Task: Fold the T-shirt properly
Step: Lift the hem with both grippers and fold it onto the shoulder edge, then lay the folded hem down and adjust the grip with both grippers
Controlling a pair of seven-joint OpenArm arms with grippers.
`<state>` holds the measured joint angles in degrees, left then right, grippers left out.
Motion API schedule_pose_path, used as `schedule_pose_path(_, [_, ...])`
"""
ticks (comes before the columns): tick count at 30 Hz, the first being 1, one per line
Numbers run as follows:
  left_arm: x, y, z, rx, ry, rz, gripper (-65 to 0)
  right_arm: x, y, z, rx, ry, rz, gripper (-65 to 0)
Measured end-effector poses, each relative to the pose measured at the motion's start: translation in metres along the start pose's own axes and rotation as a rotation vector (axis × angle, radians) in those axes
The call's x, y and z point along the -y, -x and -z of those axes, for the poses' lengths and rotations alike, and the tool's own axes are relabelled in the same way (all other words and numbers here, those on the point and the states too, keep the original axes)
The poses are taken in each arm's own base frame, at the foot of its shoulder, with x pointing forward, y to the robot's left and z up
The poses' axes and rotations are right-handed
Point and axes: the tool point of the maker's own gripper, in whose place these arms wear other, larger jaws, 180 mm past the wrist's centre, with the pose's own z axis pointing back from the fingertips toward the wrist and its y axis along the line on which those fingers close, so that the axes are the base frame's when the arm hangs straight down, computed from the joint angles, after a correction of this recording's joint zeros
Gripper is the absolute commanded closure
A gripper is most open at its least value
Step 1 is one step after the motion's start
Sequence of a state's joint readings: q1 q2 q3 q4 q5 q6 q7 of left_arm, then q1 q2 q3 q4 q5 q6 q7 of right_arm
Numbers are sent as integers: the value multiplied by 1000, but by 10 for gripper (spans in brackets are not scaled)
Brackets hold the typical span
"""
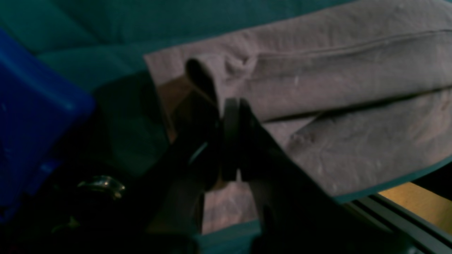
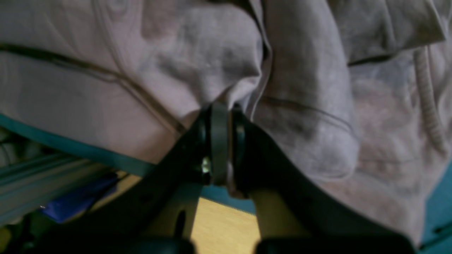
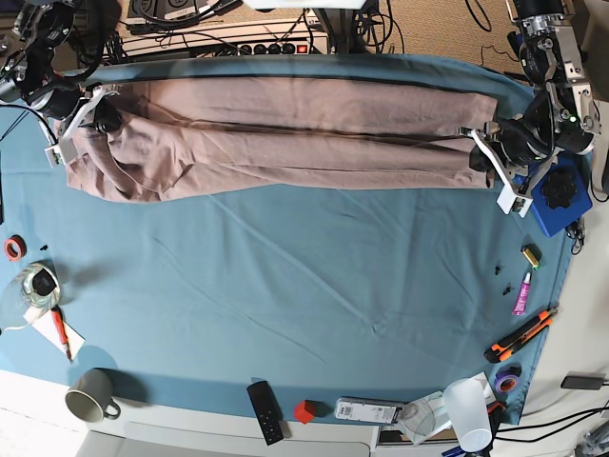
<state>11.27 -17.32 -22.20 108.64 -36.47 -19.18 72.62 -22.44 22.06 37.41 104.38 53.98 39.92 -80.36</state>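
Pink-beige T-shirt [image 3: 285,133] stretched in a long band across the far side of the blue table cloth [image 3: 304,286]. Left gripper [image 1: 231,106] and right gripper [image 2: 220,109] each clamped on 1 end.

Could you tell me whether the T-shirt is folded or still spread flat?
Folded lengthwise: the T-shirt lies as a narrow layered band, its ends pinched by the left gripper and right gripper.

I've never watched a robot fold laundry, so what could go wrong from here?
The T-shirt lies along the table's far edge, so a pull that way might drag it off. The right tool pinches bunched layers, so the fold may come out crooked. The left tool holds only a thin edge, which could slip free.
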Motion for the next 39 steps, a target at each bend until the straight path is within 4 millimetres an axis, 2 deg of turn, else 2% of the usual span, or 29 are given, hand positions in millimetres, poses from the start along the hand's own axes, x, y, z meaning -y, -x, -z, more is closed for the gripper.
schedule_pose_path(5, [0, 0, 0, -1, 0, 0, 0, -5, 10, -6, -33, 14, -32, 0])
schedule_pose_path(11, [1, 15, 1, -36, 2, -9, 0, 6, 17, -12, -53, 66, -6, 0])
schedule_pose_path(19, [1, 16, 1, -37, 4, -11, 0, 15, 27, -15, -96, 120, 18, 0])
schedule_pose_path(23, [-12, 19, 0, -52, -72, 17, 0, 16, 28, -15, -99, 123, 18, 0])
schedule_pose_path(26, [-14, 19, 0, -54, -81, 20, 0, 16, 28, -15, -100, 123, 18, 0])
schedule_pose_path(28, [-14, 18, 0, -51, -81, 20, -109, 16, 28, -15, -99, 123, 18, -17])
schedule_pose_path(30, [-17, 19, 0, -57, -98, 25, -230, 17, 29, -15, -104, 128, 17, -102])
schedule_pose_path(31, [-18, 20, -1, -58, -102, 25, -269, 19, 30, -15, -113, 139, 15, -133])
schedule_pose_path(33, [-17, 20, 0, -58, -101, 25, -297, 19, 31, -15, -117, 139, 15, -157])
schedule_pose_path(39, [-15, 28, 0, -69, -92, 2, -297, 15, 27, -15, -97, 116, 20, -157])
